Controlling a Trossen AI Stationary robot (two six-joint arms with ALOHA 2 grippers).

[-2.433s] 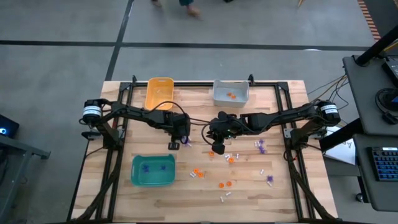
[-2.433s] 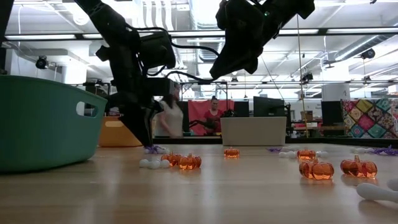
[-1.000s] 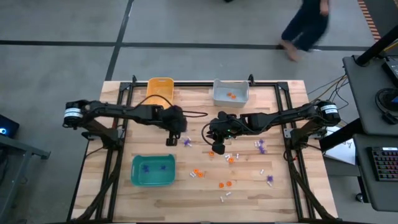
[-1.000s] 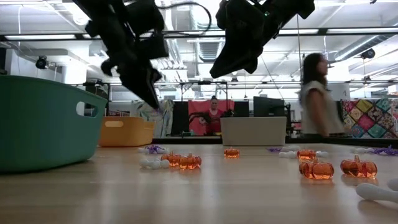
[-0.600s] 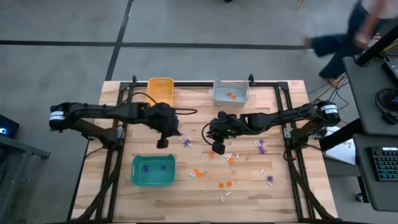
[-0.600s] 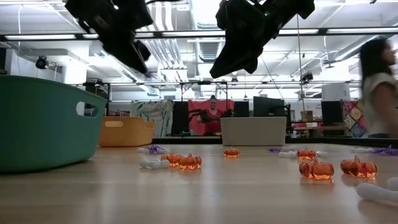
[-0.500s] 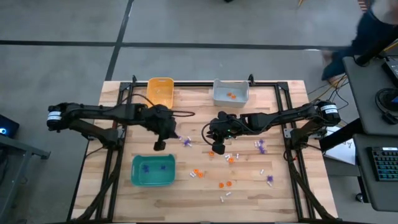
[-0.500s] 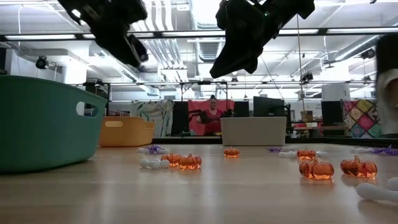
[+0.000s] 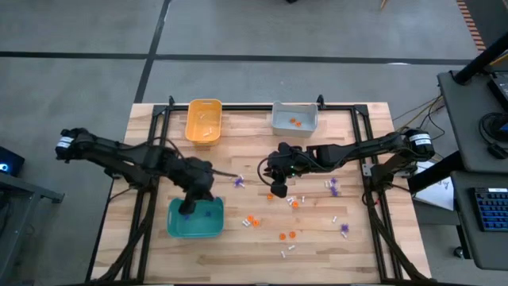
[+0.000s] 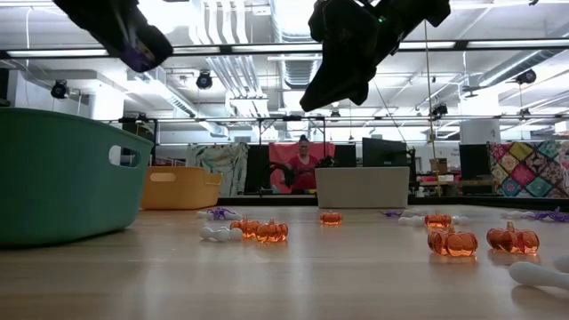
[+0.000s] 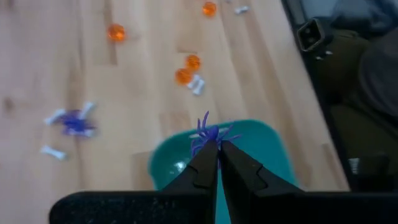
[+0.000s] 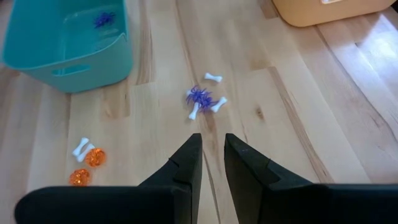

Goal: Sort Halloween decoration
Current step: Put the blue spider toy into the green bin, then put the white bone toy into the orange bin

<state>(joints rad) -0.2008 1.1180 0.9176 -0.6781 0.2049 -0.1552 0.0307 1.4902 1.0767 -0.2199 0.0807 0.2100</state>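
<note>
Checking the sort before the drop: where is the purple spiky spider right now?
The purple spiky spider is pinched in the shut left gripper, above the teal plastic bin at the table's front left in the high view.

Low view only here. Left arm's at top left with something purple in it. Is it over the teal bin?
Observer: Yes. From above, the left gripper sits over the teal bin.
Operator: Grip solid?
Observer: The left wrist view shows it shut on a purple spider, with the legs poking out past the tips.
Operator: Right arm?
Observer: The right gripper hangs over mid-table, fingers apart, nothing between them.
</note>
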